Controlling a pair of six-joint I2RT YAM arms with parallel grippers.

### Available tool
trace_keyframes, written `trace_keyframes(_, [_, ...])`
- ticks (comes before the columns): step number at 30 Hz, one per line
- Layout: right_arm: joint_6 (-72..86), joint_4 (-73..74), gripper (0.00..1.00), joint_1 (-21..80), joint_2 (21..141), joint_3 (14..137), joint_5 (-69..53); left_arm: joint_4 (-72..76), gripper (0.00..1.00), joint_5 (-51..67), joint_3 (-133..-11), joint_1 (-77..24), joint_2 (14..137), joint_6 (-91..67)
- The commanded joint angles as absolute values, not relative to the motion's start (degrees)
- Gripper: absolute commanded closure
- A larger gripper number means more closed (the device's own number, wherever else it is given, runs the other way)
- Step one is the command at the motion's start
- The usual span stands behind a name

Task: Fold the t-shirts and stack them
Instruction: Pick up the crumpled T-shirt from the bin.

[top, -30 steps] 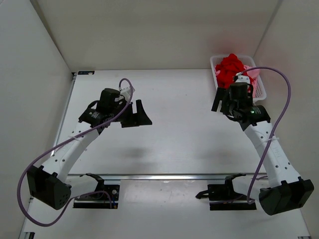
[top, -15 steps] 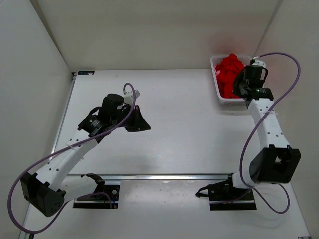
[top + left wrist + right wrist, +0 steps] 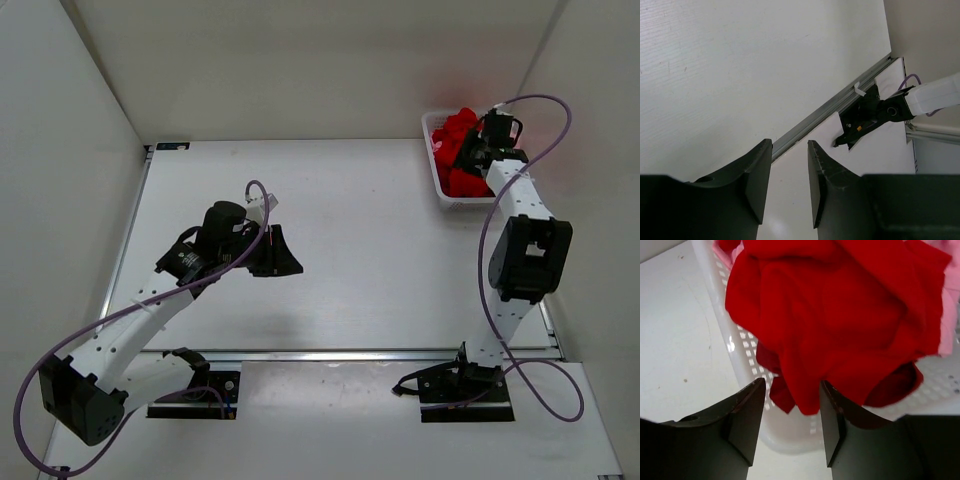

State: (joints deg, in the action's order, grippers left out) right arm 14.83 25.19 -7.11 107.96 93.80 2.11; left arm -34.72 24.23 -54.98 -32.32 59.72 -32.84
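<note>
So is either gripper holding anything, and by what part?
Nothing is held: the left gripper is empty, and the right gripper stands open at the hanging edge of the red shirt, not clamped.

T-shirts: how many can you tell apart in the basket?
3, heaped in the white plastic lattice basket: bright red cloth shirt on top, light pink one at its right, dark red one beneath. Others may be hidden.
</note>
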Motion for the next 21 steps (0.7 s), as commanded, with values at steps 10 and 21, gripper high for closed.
trace_keyframes(10, [15.64,25.05,0.64,-7.56,119.97,108.02,2.99,-34.98,0.57,24.09,-54.15,-31.38,60.91,-32.08])
trace_keyframes(21, [14.94,28.29,0.97,-5.72,117.25,114.43,7.02,-34.80,0.59,24.61,-55.10,-32.16,61.70,-32.26])
